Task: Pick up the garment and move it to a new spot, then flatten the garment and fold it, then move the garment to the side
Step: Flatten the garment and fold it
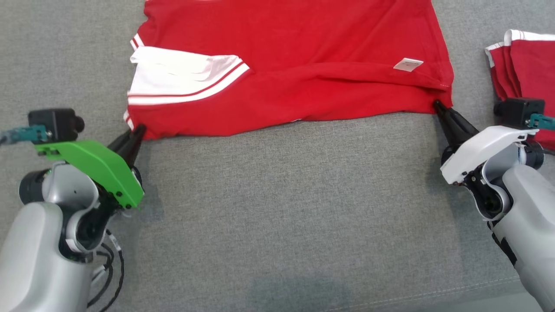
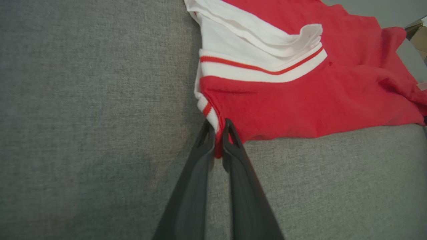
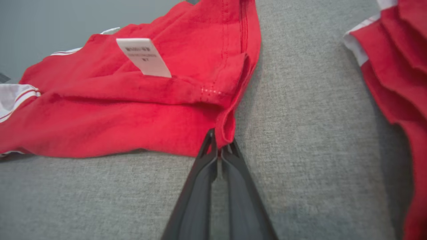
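1. Garment (image 1: 303, 60): it is red and lies spread on the gray tabletop (image 1: 277, 208). It is on the far side, and its near edge runs from one gripper to the other.
2. On the left, the left gripper (image 1: 138, 132) is shut tight on the near left corner of the garment. In the left wrist view, a thin bit of red and white hem is pinched between its two dark fingers (image 2: 196, 173). I think it holds the corner so it can lift or pull that side.
3. Just past that corner is a white part with red stripes (image 1: 173, 82). It lies bunched on top of the red, so the garment is not flat yet.
4. In the middle, a long wrinkle runs along the near edge.
5. A small white label (image 1: 407, 65) sits on the red cloth near the right end.
6. The right gripper (image 1: 439, 106) is shut on the near right corner. In the right wrist view, a red fold is squeezed between its tips.
7. Both near corners are held at once. I think this is so the cloth can be pulled tight and carried without dropping into a heap.
8. At the far right lies another red and white pile (image 1: 524, 60), apart from the garment. The next move should stay clear of it.
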Available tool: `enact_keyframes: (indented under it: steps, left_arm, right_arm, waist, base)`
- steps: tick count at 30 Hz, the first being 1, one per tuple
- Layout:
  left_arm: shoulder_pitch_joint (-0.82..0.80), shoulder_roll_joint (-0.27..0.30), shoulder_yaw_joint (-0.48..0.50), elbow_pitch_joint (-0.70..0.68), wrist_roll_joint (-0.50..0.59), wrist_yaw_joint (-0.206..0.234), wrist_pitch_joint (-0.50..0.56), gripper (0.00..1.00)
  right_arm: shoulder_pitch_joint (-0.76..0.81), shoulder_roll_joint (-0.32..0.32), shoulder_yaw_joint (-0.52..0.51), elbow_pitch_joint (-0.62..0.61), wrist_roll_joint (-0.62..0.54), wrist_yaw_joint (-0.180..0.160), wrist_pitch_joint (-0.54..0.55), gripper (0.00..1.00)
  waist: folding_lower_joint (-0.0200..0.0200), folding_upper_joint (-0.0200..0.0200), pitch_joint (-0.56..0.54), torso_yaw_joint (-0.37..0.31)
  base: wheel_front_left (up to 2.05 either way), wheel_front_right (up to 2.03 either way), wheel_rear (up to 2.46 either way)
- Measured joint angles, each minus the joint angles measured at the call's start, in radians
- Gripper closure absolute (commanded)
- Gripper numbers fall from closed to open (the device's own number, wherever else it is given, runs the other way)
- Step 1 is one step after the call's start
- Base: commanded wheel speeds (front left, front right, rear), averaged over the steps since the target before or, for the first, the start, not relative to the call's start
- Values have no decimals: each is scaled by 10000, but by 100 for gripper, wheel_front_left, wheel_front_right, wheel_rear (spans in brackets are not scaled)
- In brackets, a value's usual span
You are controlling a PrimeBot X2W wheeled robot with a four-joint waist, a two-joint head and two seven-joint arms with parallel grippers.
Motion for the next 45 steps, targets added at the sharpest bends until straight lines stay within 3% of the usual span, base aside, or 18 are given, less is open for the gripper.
enact_keyframes:
  steps: [10, 19, 29, 37, 42, 45]
  left_arm:
    - [-808, 190, 696, -782, -965, -77, 717, 100]
    - [-543, 153, 913, -1413, -1333, 59, 1062, 100]
    - [1527, -307, 1127, -2036, -1342, 291, 479, 100]
    - [3347, -995, 1762, -2899, -1406, 598, -286, 100]
    - [4298, -1676, 1603, -3172, -1749, 627, -468, 100]
    - [4784, -1584, 1480, -3122, -1450, 627, -589, 100]
  right_arm:
    - [-568, -955, -422, -871, 1689, 0, 1248, 100]
    - [-173, -1478, -424, -1298, 2067, 0, 1845, 100]
    - [1523, -1540, -244, -1547, 2274, 2, 1779, 100]
    - [2910, -1501, -295, -1565, 2493, 29, 1398, 100]
    - [3756, -1613, -606, -1599, 2723, 73, 1009, 100]
    - [4000, -1615, -594, -1661, 2721, 73, 863, 100]
  waist:
    - [0, 0, -548, 82]
    - [0, 0, -918, 55]
    - [0, 0, -1038, 4]
    - [0, 0, -1184, -55]
    - [0, 0, -1196, -13]
    - [0, 0, -1158, 77]
  base:
    - [0, 0, 0]
    - [0, 0, 0]
    - [0, 0, 0]
    - [0, 0, 0]
    - [0, 0, 0]
    - [0, 0, 0]
